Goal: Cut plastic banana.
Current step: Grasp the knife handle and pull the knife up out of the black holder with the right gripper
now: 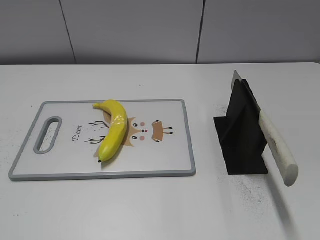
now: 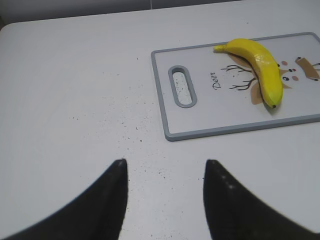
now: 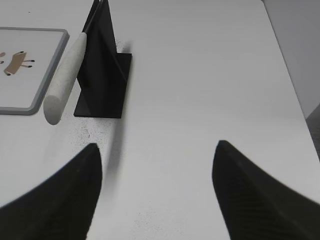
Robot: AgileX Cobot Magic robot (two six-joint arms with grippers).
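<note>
In the exterior view the plastic banana [image 1: 113,130] lies on a white cutting board [image 1: 170,160] with a grey rim and a deer drawing, which sits toward the left side of the white surface [image 1: 150,210]; the banana runs from near the board's far edge down toward its near edge, dark tip nearest the camera. Toward the right edge of the surface stands a black knife holder [image 1: 242,142] with a knife [image 1: 278,150] resting in it, pale handle slanting out toward the near right corner; no arm shows here. In the left wrist view the left gripper [image 2: 165,192] hangs above bare surface near its left side, jaws spread wide and holding nothing, with the board and banana well apart from it, farther off to the right. In the right wrist view the right gripper [image 3: 156,190] hangs over bare surface near the right edge, jaws wide apart and empty, the holder and knife handle ahead on the left.
</note>
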